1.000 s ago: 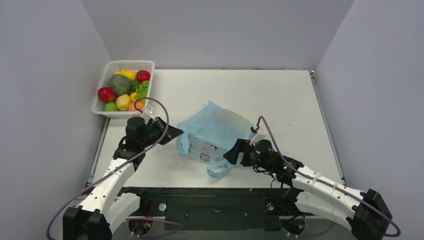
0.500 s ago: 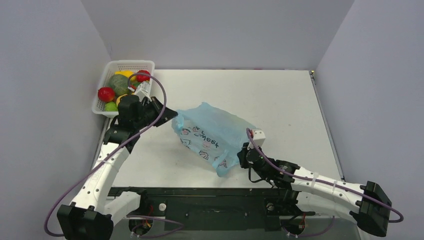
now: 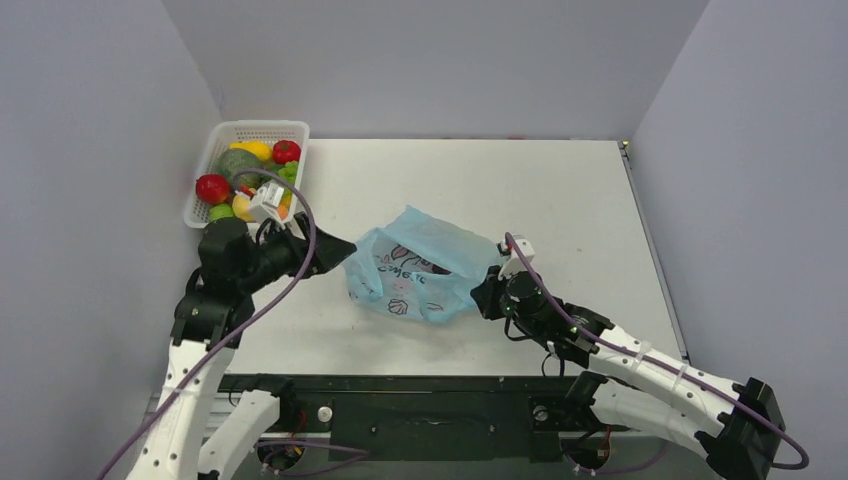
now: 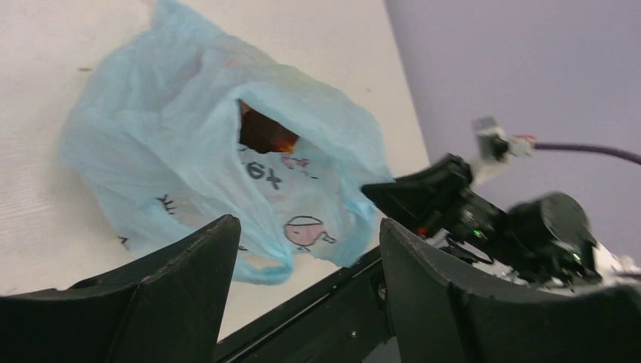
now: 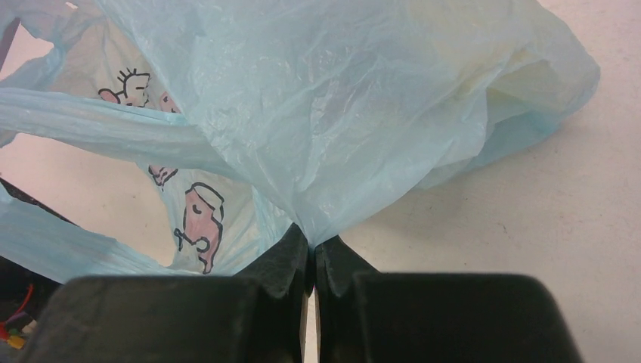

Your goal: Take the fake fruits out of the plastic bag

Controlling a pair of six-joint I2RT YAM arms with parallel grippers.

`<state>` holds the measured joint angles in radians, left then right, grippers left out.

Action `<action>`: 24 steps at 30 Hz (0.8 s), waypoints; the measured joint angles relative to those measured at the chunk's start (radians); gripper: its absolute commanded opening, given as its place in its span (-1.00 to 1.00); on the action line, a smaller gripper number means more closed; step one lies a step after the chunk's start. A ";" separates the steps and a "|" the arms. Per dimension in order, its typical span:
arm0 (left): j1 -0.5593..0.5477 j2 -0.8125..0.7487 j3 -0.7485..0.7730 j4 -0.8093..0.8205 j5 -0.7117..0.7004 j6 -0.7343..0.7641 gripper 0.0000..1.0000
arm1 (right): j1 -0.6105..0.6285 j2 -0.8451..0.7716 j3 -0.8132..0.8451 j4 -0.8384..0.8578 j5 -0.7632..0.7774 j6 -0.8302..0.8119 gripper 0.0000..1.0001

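The light-blue plastic bag (image 3: 420,268) lies crumpled on the table between my two grippers, its mouth facing the front. In the left wrist view, a dark brown-and-orange fake fruit (image 4: 264,134) shows through the mouth of the bag (image 4: 189,144). My left gripper (image 3: 332,254) hangs open just left of the bag. In its own view the left gripper (image 4: 306,227) has nothing between its fingers. My right gripper (image 3: 490,292) is shut on the bag's right side. Its own view shows the right gripper (image 5: 311,248) pinching a fold of the bag (image 5: 340,98). Other fruits in the bag are hidden.
A white lattice basket (image 3: 256,128) full of toy fruit stands at the table's back left corner, just behind my left arm. The table's black front rail (image 3: 420,385) runs close below the bag. Grey walls enclose the table on three sides.
My left gripper let go of the bag's edge, opened and drew back to the left. The bag sank and slumped onto the table. The right gripper closed on the bag's right side.
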<state>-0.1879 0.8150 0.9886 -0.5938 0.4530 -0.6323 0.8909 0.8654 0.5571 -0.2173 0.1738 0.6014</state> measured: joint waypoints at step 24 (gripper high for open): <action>-0.827 0.232 -0.069 0.150 -0.736 -0.208 -0.74 | -0.053 -0.031 0.017 0.005 -0.209 0.004 -1.00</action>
<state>-1.0153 1.0470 0.9195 -0.4442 -0.2829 -0.8406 0.8383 0.8349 0.5743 -0.2123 -0.0349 0.6056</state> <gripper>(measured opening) 0.157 0.003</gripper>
